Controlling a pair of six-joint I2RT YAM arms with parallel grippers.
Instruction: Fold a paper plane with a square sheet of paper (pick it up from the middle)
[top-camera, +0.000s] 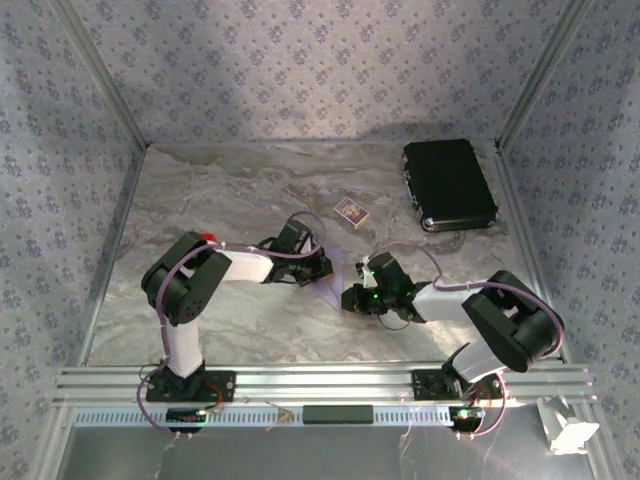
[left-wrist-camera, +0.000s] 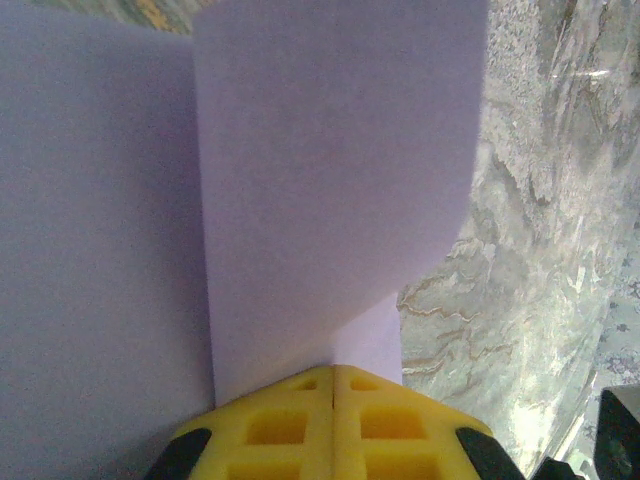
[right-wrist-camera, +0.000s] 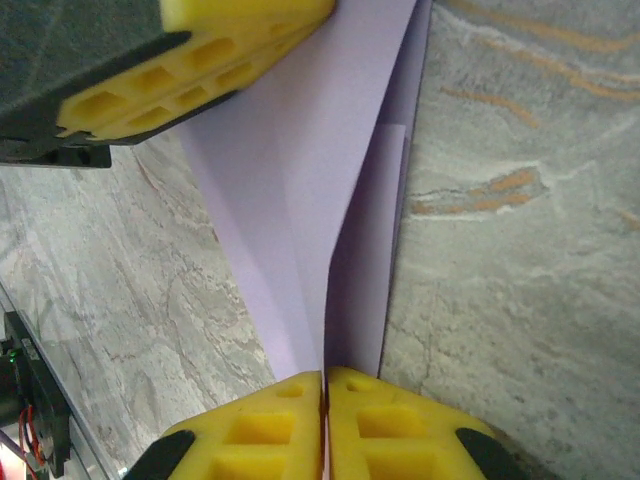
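Marble tbl (top-camera: 220, 190) w/ black case (top-camera: 449, 185), patterned card (top-camera: 350, 210), red block (top-camera: 208, 238).

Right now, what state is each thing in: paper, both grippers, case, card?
Paper: folded with creases, held between both grippers.
Left gripper: shut on the paper.
Right gripper: nearly shut on the paper.
Black case: closed, lying flat.
Card: flat on the table, untouched.

Nothing legible; no word, brand, number or sign can be read. The small patterned card (top-camera: 351, 210), on the surface just beyond the jaws, bears a print too small to resolve into lettering; the black case (top-camera: 449, 184), farther beyond the jaws and to their right, is too small to tell any mark; the sheet of paper (left-wrist-camera: 330, 180) pinched in the jaws is plain lilac.
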